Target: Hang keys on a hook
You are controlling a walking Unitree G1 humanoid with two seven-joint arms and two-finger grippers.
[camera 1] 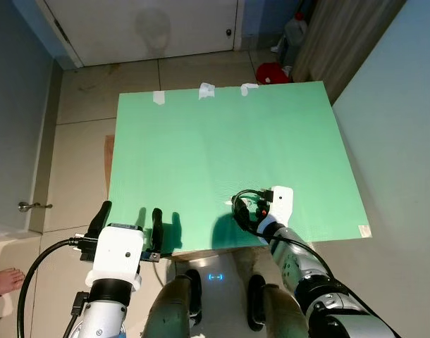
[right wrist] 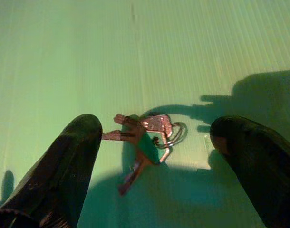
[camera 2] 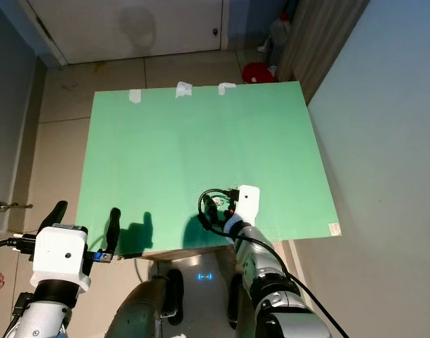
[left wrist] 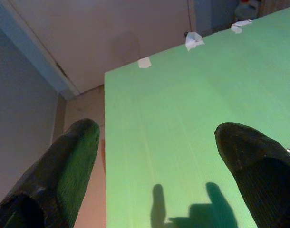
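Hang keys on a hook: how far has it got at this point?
Early. Done: the right gripper is over the keys, jaws open on either side. In hand: nothing; the keys lie flat on the green board, ungrasped. The left gripper waits open at the board's near edge. Left: grasp, lift, hang.

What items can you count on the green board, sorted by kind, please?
Bunch of keys: 1
White tape pieces along the far edge: 3
Small label at the near right corner: 1
Total: 5 things on the green board.
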